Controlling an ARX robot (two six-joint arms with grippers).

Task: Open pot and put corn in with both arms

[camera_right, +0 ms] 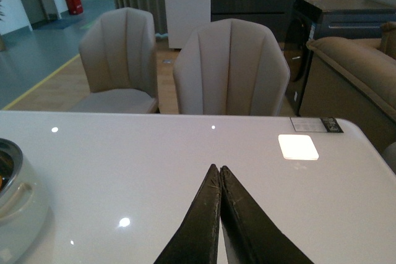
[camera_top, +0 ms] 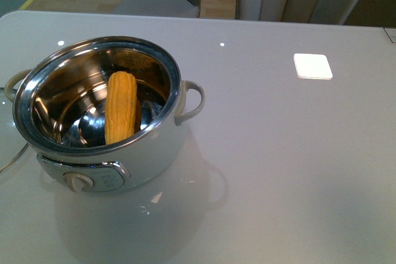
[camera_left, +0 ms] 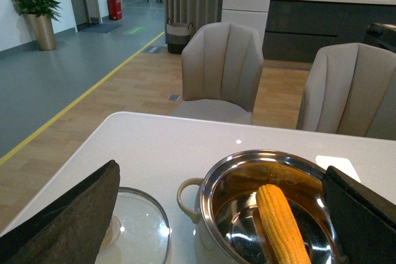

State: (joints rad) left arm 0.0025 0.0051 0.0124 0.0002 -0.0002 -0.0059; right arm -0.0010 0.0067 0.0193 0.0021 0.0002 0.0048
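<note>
left tool gapes over pot holding corn.

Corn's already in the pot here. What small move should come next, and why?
Probably just pull both arms back to rest: the corn leans inside the open pot, the left gripper is open and empty, and the right gripper is shut over bare table.

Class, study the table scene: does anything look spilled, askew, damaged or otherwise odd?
Nothing stands out. The corn leans inside the open pot, and the glass lid lies flat on the table beside it. No spill or damage shows.
</note>
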